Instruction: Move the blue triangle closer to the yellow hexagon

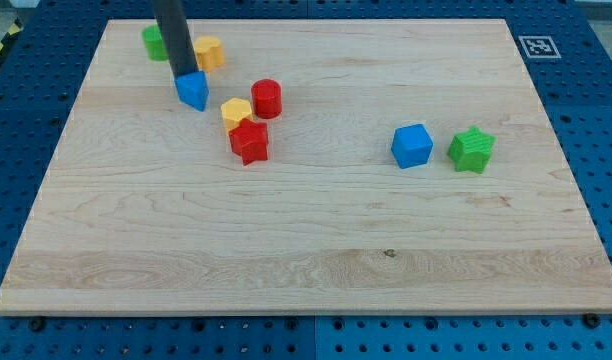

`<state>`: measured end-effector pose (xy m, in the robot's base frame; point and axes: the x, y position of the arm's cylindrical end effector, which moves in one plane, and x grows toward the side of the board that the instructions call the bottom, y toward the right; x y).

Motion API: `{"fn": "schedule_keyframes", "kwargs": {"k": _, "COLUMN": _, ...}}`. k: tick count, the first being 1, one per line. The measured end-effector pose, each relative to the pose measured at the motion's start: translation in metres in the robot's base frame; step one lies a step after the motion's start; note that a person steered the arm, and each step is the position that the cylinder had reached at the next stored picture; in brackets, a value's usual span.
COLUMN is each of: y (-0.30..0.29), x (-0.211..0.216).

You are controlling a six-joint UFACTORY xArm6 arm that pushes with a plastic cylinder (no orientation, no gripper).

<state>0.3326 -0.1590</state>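
The blue triangle [193, 91] lies near the board's upper left. My tip [183, 77] comes down from the view's top and touches the triangle's upper left side. The yellow hexagon [236, 111] sits a short way to the lower right of the triangle, with a small gap between them. A red cylinder [267, 98] stands just right of the hexagon. A red star [250, 141] lies right below the hexagon, touching it.
A green block [154, 42] and a yellow block [208, 52] sit at the upper left, either side of the rod. A blue cube [412, 145] and a green star [472, 149] lie at the right. The wooden board [316, 250] rests on a blue pegboard.
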Motion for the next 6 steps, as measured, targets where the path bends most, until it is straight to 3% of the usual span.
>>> {"fn": "schedule_keyframes", "kwargs": {"k": 2, "y": 0.000, "x": 0.078}}
{"fn": "schedule_keyframes", "kwargs": {"k": 4, "y": -0.016, "x": 0.115}}
{"fn": "schedule_keyframes", "kwargs": {"k": 5, "y": -0.044, "x": 0.086}}
{"fn": "schedule_keyframes", "kwargs": {"k": 6, "y": -0.033, "x": 0.029}}
